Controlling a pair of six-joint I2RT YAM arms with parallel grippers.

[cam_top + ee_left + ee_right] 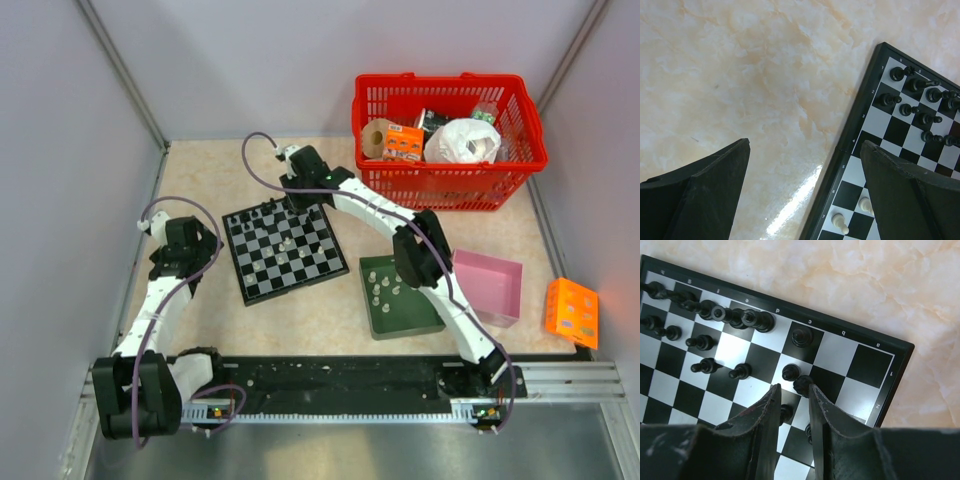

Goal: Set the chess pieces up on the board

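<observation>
The right gripper (793, 390) is partly hiding two black chess pieces (786, 413), and the board (840, 354) is running past the left edge.

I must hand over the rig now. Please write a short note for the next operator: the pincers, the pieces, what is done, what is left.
Left pincer: wide open, empty, above the table at the chessboard edge.
Right pincer: fingers almost together over the chessboard's far side, with one black piece at the tips. Whether it grips the piece is unclear.
Done: black pieces stand in the far rows, and a few whitish pieces are on the chessboard.
Left: the other whitish pieces lie in the green tray and must go to the chessboard.
</observation>
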